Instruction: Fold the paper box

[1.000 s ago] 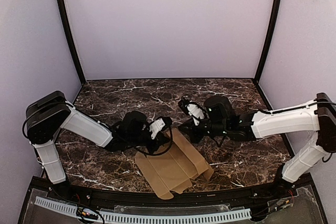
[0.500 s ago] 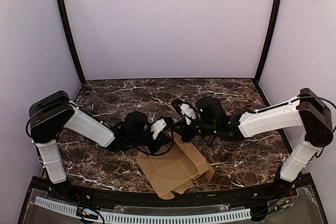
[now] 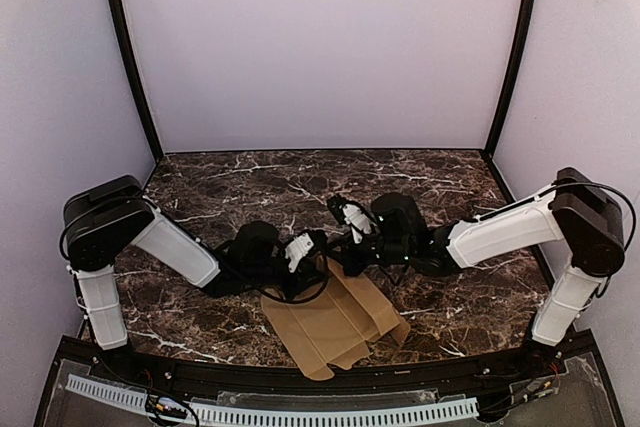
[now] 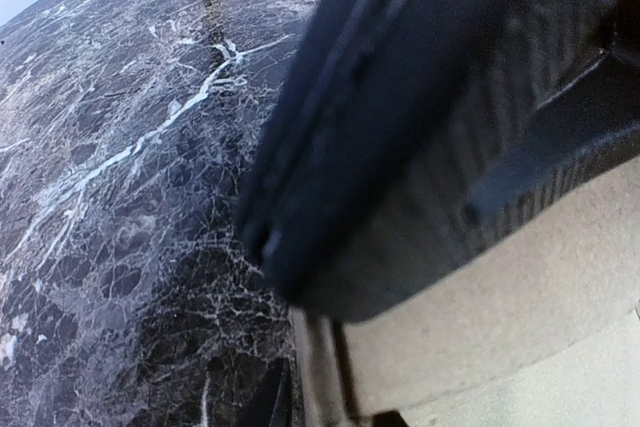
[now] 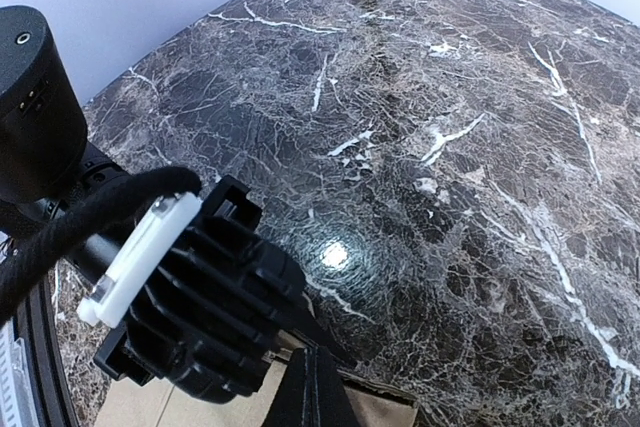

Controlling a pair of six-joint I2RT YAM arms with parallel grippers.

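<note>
The paper box [image 3: 330,322] is a flat brown die-cut sheet lying on the marble table near the front. My left gripper [image 3: 320,255] reaches low from the left to the sheet's far corner. In the left wrist view the blurred black right gripper lies over the cardboard [image 4: 520,327], and the left gripper's two fingertips show at the bottom, slightly apart with the cardboard's edge between them. My right gripper [image 3: 337,250] comes from the right to the same corner. Its fingers [image 5: 316,387] are pressed together, tips at the cardboard's far edge [image 5: 395,409], right next to the left gripper's ribbed black body [image 5: 200,307].
The dark marble table [image 3: 300,182] stretches back to lilac walls, with black frame posts [image 3: 125,47] at both rear corners. A black rail with a white ribbed strip [image 3: 300,412] runs along the near edge. Both arms lie low across the table's middle.
My right gripper has slid left, from a short way off to right beside the left gripper at the sheet's far corner. The left arm and the sheet have hardly moved.
</note>
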